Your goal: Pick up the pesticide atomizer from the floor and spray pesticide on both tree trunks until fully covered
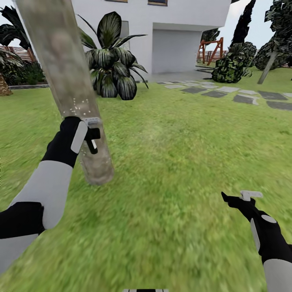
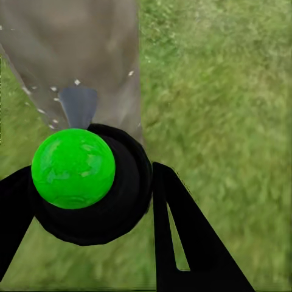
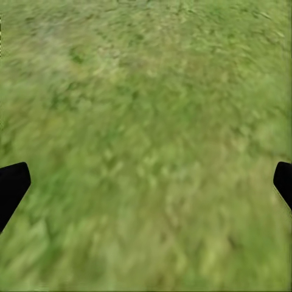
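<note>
In the head view the left claw (image 1: 91, 136) sits at the left centre of the frame, right against the thick mottled tree trunk (image 1: 67, 77), which leans from the upper left corner down to its foot on the lawn (image 1: 178, 162) at lower left of centre. The claw is clenched on the pesticide atomizer (image 2: 91, 182). In the left wrist view the atomizer shows as a round black body with a bright green ball at the lower left, pinched between the two black fingers (image 2: 182, 243). Its grey nozzle (image 2: 79, 104) juts from the body toward the trunk, so the atomizer's long axis runs from the claw straight at the bark.

A scatter of white pesticide specks (image 1: 75, 106) dots the trunk just above the claw in the head view, and the same specks surround the nozzle in the wrist view.

The right claw (image 1: 239, 198) hangs at the lower right of the head view over bare grass, well apart from the trunk. Its fingers are spread wide and hold nothing.

Behind, a white house (image 1: 162, 24), a broad-leaved plant (image 1: 109, 61) and grey stepping stones (image 1: 227, 93) fill the top of the frame.
</note>
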Tool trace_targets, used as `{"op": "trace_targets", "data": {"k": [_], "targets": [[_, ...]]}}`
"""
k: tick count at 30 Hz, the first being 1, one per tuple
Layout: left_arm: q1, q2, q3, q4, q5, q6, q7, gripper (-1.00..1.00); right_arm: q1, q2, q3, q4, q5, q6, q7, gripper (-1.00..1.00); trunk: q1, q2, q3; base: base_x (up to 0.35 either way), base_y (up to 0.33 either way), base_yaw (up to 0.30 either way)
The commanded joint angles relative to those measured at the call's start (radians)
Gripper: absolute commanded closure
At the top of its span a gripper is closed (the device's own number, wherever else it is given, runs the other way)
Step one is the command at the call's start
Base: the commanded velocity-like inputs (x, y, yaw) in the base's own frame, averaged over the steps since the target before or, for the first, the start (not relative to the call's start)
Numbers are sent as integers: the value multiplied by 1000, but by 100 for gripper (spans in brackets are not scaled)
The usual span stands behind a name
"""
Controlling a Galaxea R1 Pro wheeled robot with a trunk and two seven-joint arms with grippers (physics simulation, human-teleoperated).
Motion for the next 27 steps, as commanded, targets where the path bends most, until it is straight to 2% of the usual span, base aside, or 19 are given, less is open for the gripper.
{"op": "trace_targets", "data": {"k": [1, 3, 6, 11, 15, 18, 20, 22, 23, 27], "targets": [[0, -1, 0, 14, -2, -1, 1, 100, 0, 0, 0, 0, 0, 0, 0, -100, 0, 0, 0, 189, -235, 211], [6, -2, -1, 47, -2, -5, 2, 100, 0, 0, 0, 0, 0, 0, 0, -100, 0, 0, 0, 182, -235, 254], [61, -2, 1, 62, -2, -27, 2, 100, 0, 0, 0, 0, 0, 0, 0, -100, 0, 0, 0, 168, -234, 273], [147, -3, 1, 66, -1, -124, 1, 100, 0, 0, 0, 0, 0, 0, 0, -100, 0, 0, 0, 158, -233, 276], [200, -6, 1, 80, -1, -152, 0, 100, 0, 0, 0, 0, 0, 0, 0, -100, 0, 0, 0, 156, -233, 276], [225, -8, 1, 87, 1, -223, 0, 100, 0, 0, 0, 0, 0, 0, 0, -100, 0, 0, 0, 156, -234, 276], [237, -8, 1, 103, 0, -240, 0, 100, 0, 0, 0, 1, 0, 0, 0, -100, 0, 0, 0, 156, -236, 231], [242, -8, 1, 123, 0, -252, 0, 100, 0, 0, 0, 1, 0, 0, 0, -100, 0, 0, 0, 151, -239, 76], [246, -8, 1, 147, 1, -287, 0, 100, 0, 0, 0, 1, 0, 0, 1, -100, 0, 0, 0, 143, -241, 14], [281, -19, -8, 198, 1, -352, -1, 100, 0, 0, 0, 2, 0, 0, 1, -100, 0, 0, 0, 119, -241, 3]]}}
